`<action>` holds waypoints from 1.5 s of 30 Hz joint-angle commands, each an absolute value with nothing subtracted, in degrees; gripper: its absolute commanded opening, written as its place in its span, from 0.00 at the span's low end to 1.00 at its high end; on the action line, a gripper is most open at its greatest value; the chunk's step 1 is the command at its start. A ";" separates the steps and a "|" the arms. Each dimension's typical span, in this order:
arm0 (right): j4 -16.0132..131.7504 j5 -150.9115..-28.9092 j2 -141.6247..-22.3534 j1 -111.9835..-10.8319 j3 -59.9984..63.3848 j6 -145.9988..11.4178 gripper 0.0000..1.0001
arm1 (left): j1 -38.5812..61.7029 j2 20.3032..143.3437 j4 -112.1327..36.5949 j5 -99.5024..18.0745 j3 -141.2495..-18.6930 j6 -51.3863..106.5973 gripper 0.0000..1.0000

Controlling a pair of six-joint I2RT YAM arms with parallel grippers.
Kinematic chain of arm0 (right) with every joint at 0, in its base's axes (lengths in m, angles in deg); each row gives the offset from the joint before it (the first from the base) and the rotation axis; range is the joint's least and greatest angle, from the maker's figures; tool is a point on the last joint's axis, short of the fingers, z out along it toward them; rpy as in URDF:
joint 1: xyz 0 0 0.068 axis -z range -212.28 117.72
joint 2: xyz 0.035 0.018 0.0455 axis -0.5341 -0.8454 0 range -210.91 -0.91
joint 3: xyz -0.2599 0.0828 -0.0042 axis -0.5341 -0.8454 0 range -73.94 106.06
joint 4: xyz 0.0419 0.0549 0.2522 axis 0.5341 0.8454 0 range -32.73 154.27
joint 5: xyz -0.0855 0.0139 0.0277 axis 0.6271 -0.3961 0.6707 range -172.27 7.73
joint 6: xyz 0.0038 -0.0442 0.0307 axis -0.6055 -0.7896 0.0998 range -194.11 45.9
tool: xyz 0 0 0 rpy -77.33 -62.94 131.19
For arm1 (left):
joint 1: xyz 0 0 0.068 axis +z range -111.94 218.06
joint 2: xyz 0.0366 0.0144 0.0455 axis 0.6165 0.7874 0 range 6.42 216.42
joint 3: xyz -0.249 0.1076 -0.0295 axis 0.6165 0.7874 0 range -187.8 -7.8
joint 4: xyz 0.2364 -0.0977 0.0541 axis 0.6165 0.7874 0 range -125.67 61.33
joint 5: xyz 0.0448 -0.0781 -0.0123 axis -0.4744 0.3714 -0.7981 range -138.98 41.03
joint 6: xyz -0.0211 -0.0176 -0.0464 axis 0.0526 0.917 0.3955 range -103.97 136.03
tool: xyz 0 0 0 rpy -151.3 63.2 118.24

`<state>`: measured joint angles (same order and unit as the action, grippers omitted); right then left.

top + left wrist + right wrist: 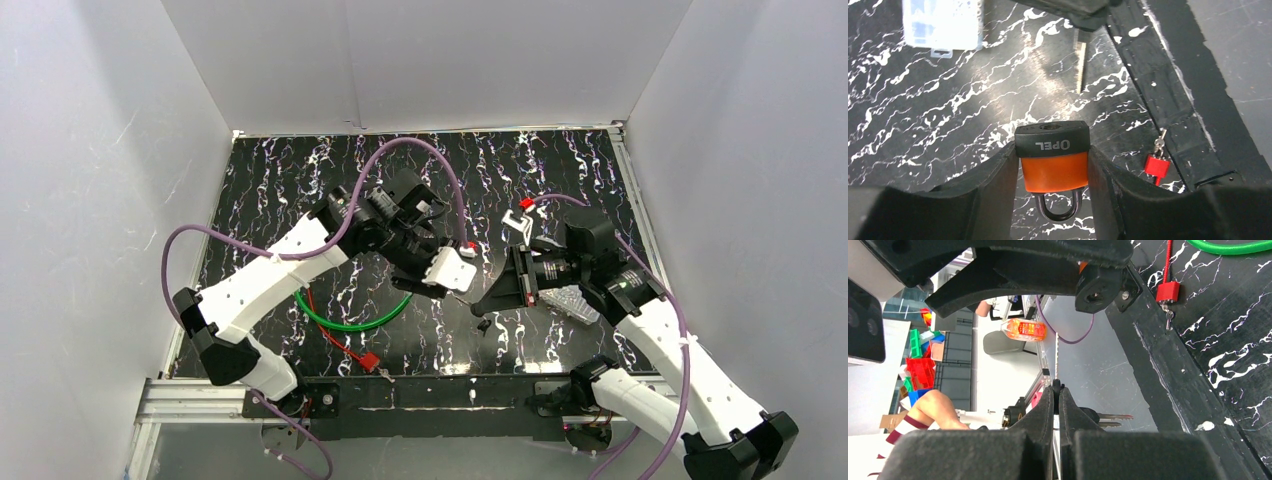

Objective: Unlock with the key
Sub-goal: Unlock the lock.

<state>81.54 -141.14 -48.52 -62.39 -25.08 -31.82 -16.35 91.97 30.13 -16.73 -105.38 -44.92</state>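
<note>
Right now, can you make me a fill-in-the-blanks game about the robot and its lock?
1. The padlock held in the left gripper has an ___ body.
2. The right gripper pinches the key, so this gripper is ___.
3. The cable loop is coloured ___.
4. The small lock lying off to the side is coloured ___.

Missing words: orange; shut; green; red.

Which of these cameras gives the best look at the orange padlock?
The left wrist view: the padlock fills the middle, clamped in the left gripper. The right wrist view shows only its black keyhole end; from above it is too small to make out.
</note>
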 commanded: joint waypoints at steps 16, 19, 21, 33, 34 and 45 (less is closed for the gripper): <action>77.37 -142.78 -52.88 -62.43 -25.04 -32.44 0.01 | -17.45 90.38 28.97 -15.64 -109.20 -41.17 0.00; 76.59 -142.89 -53.29 -62.41 -25.18 -32.37 0.01 | -17.70 90.36 29.01 -14.86 -109.47 -40.80 0.00; 76.15 -142.90 -53.49 -62.36 -25.26 -32.32 0.01 | -17.82 90.33 28.99 -14.21 -109.60 -40.58 0.00; 75.13 -143.20 -52.61 -62.38 -26.25 -32.01 0.01 | -18.39 90.11 30.21 -11.36 -109.65 -41.15 0.00; 75.12 -143.18 -52.59 -62.35 -26.36 -31.93 0.01 | -18.46 90.09 30.33 -11.16 -109.64 -41.11 0.00; 75.45 -142.98 -50.44 -62.34 -26.77 -31.85 0.01 | -18.71 90.05 32.29 -9.88 -109.24 -42.61 0.00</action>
